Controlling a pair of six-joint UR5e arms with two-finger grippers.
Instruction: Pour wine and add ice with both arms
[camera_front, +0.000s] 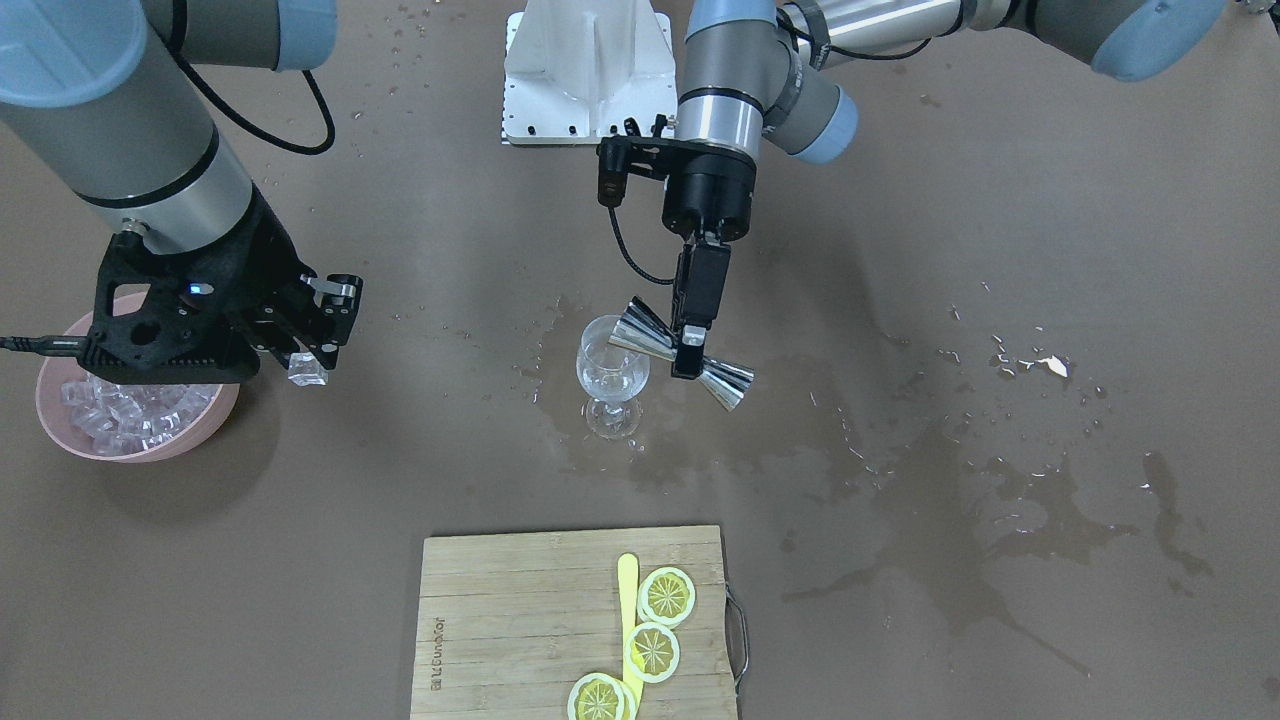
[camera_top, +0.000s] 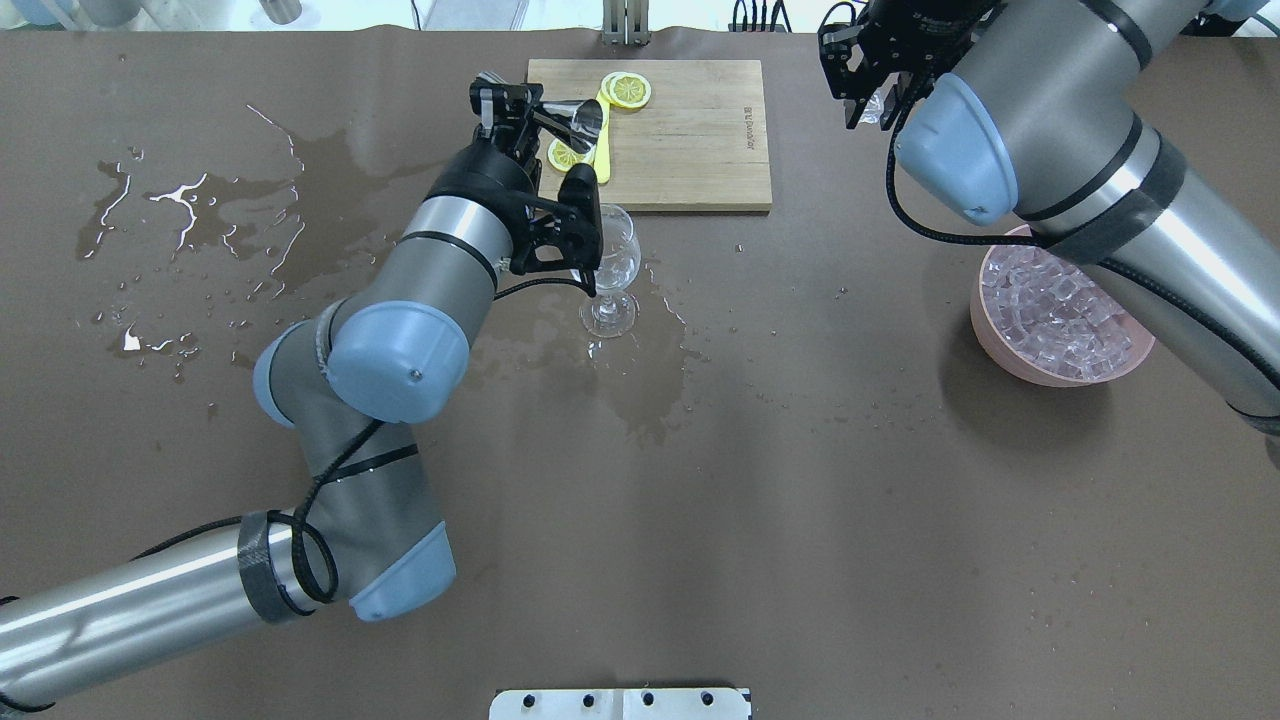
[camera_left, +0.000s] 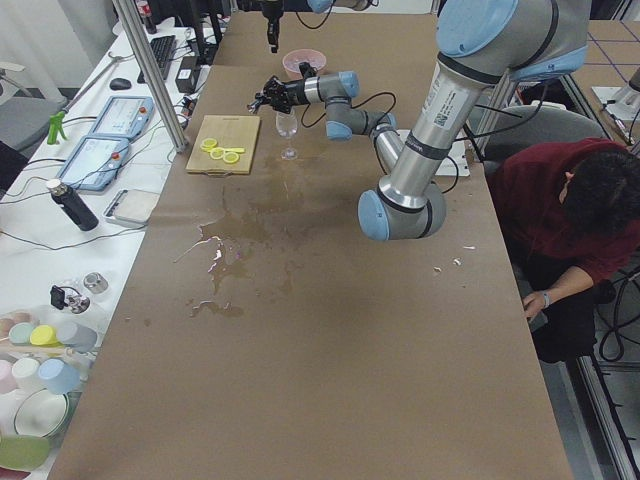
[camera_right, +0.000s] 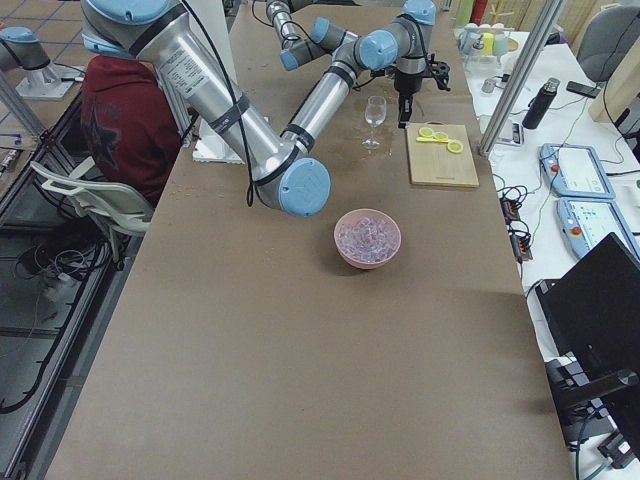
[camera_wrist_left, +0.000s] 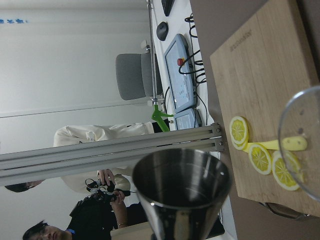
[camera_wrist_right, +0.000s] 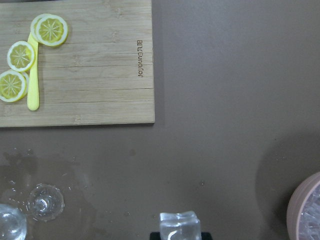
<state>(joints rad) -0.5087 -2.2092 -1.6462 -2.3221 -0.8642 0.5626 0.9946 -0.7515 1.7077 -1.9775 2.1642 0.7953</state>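
My left gripper (camera_front: 690, 352) is shut on the waist of a steel jigger (camera_front: 722, 381). It holds the jigger on its side, one cup over the rim of the wine glass (camera_front: 612, 375). The glass stands upright on the table with a little clear wine barely showing in its bowl. The left wrist view shows the jigger's mouth (camera_wrist_left: 182, 192) and the glass rim (camera_wrist_left: 300, 140). My right gripper (camera_front: 308, 366) is shut on one clear ice cube (camera_front: 306, 371), just beside the pink bowl (camera_front: 140, 445) of ice cubes and well left of the glass. The cube also shows in the right wrist view (camera_wrist_right: 179, 226).
A wooden cutting board (camera_front: 500, 620) with lemon slices (camera_front: 667, 595) and a yellow knife lies at the table's operator side. Wet patches (camera_front: 950, 520) spread around the glass and towards my left. The white base bracket (camera_front: 588, 75) is at the robot's side.
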